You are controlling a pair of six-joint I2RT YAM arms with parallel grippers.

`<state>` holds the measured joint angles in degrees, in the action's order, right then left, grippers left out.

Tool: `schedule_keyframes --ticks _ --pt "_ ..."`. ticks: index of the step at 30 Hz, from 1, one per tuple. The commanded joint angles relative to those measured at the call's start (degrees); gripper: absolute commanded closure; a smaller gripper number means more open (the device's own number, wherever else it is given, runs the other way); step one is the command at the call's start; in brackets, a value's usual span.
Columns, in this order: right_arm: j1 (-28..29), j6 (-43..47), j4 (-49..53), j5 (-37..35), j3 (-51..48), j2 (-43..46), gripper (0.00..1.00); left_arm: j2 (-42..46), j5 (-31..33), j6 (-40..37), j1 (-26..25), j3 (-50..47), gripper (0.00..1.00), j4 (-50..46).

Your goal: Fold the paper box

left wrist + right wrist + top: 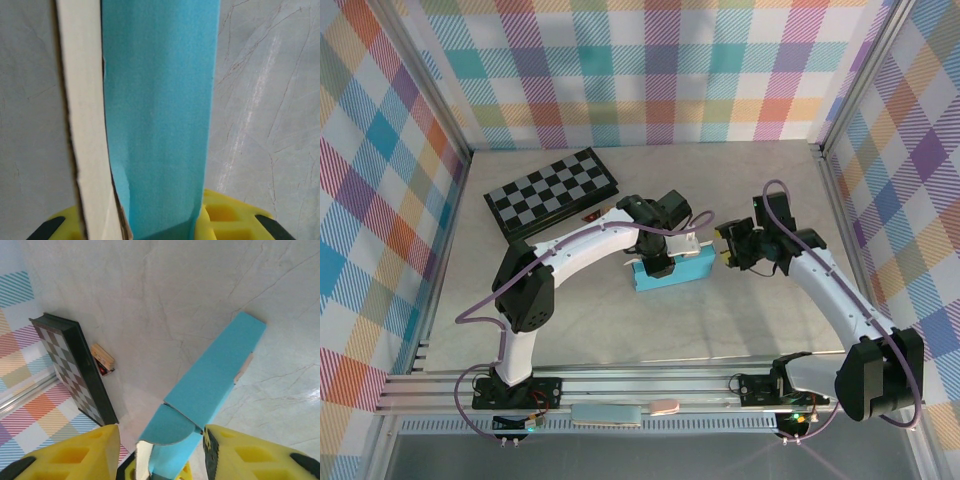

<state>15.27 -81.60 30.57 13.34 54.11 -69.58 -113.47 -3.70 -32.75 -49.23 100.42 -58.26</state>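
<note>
Paper box (675,272) mid-frame in top view, clamped in left gripper (150,227); right gripper (160,452) part-open, just short of its end, not gripping.

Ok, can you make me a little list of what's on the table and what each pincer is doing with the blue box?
paper box: turquoise, lying in the middle of the table
left pincer: clamped on the paper box from above
right pincer: open, just short of the box's end
checkerboard: black and grey, back left, apart from the box
small wooden block: beside the checkerboard's edge
</note>
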Motion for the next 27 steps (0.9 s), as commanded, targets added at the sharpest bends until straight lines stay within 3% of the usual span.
schedule_keyframes --ticks 1,8,23,27 --pt "-0.5 -2.3 -1.7 1.9 2.4 -0.7 0.52 -2.0 0.8 0.4 -0.3 0.2 0.80 -1.8" --pt "-0.6 -2.6 6.3 5.2 7.9 -4.7 0.61 -2.5 1.1 0.4 -0.3 0.6 0.80 -1.9" --pt "-0.8 1.1 8.9 5.3 8.1 -8.2 0.67 -2.3 1.2 0.3 -0.3 0.6 0.81 -1.7" --pt "-1.0 2.2 10.3 5.3 7.5 -8.3 0.72 -2.0 1.3 0.3 -0.3 0.4 0.81 -1.7"
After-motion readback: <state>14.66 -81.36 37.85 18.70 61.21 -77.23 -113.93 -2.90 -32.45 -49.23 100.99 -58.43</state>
